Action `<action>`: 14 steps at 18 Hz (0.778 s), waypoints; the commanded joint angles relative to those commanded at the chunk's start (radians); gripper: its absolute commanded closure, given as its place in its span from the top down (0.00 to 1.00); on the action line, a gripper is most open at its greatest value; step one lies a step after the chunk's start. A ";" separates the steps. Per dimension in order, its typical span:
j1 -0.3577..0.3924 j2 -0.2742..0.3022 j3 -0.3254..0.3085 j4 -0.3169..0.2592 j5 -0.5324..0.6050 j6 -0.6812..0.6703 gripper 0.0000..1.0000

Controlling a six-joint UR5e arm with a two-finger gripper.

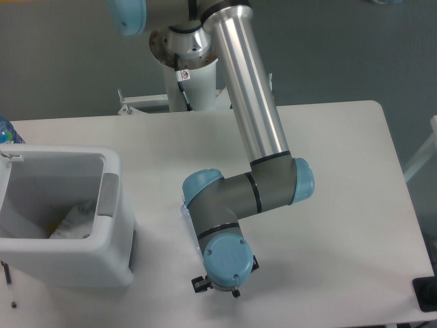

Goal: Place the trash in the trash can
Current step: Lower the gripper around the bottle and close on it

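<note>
Mostly the gripper (216, 288) hides beneath the wrist (opening unreadable).

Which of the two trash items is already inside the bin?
The crumpled wrapper: it lies inside the white trash can. The bottle is out on the table, almost hidden beneath the arm's wrist.

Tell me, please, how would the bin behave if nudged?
The bin seems to hold only a wrapper, so it is probably light and would slide on the smooth table. Its broad base makes tipping unlikely.
</note>
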 joint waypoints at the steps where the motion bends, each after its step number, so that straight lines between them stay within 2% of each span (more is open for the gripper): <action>1: -0.002 0.002 0.000 0.000 0.000 0.000 0.48; 4: -0.002 0.015 0.003 0.006 -0.005 0.002 0.48; 8: -0.002 0.040 0.002 0.113 -0.017 0.000 0.48; 14: 0.009 0.084 0.003 0.133 -0.064 0.000 0.48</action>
